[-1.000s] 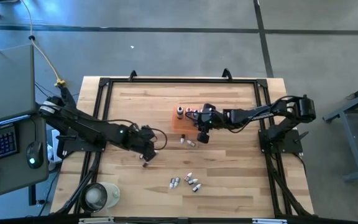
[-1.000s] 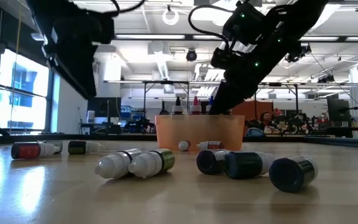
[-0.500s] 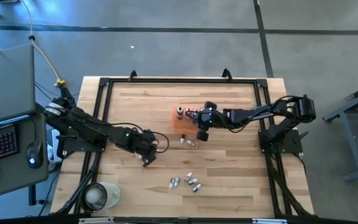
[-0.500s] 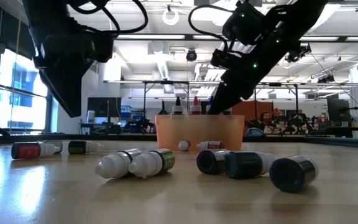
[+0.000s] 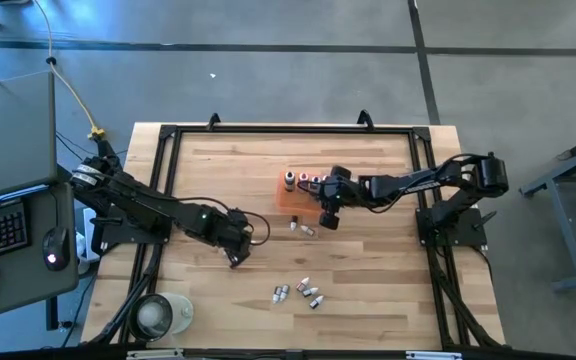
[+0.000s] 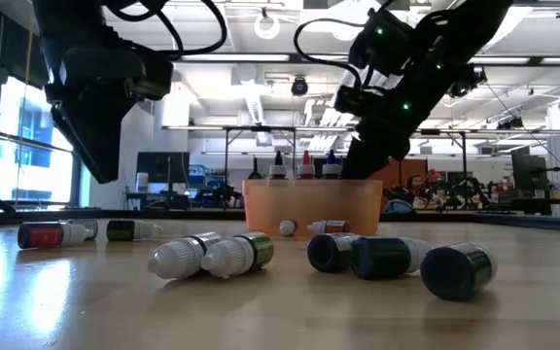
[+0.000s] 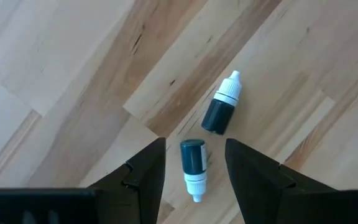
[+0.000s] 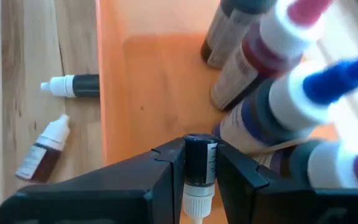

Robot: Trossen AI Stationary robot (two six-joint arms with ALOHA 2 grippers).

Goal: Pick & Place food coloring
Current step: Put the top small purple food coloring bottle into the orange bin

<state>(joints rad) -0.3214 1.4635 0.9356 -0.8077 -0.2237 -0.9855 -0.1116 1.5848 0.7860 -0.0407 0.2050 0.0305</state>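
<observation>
Small dropper bottles of food coloring lie on their sides on the wooden table. Two [image 5: 302, 229] rest near the orange tray [image 5: 293, 198], and several [image 5: 303, 291] lie toward the near edge. Four more stand upright in the tray [image 8: 135, 81]. My right gripper [image 8: 199, 149] is over the tray, shut on a dark bottle. My left gripper [image 7: 194, 146] is open and points down, its fingers on either side of a dark bottle with a white cap [image 7: 193, 160] without touching it. A second bottle [image 7: 222, 109] lies just beyond. My right gripper pinches the dark body [image 8: 199, 163] of one bottle between its two fingers, coming from above. The bottle's white tip [image 8: 194, 208] points back toward the wrist. It sits over the tray floor beside the upright bottles [image 8: 260, 68]; whether its base touches the tray is hidden.
A white round cup [image 5: 154, 315] stands at the near left corner. A black frame [image 5: 168, 135] runs along the table's edges. In the low view several bottles [image 6: 212, 255] [image 6: 397, 261] lie in front of the tray [image 6: 309, 204]. Bare wood stretches along the far side.
My left gripper has come down toward the two bottles on the table's left side, staying open. My right gripper has shifted slightly toward the table's right over the tray, still shut on its bottle.
</observation>
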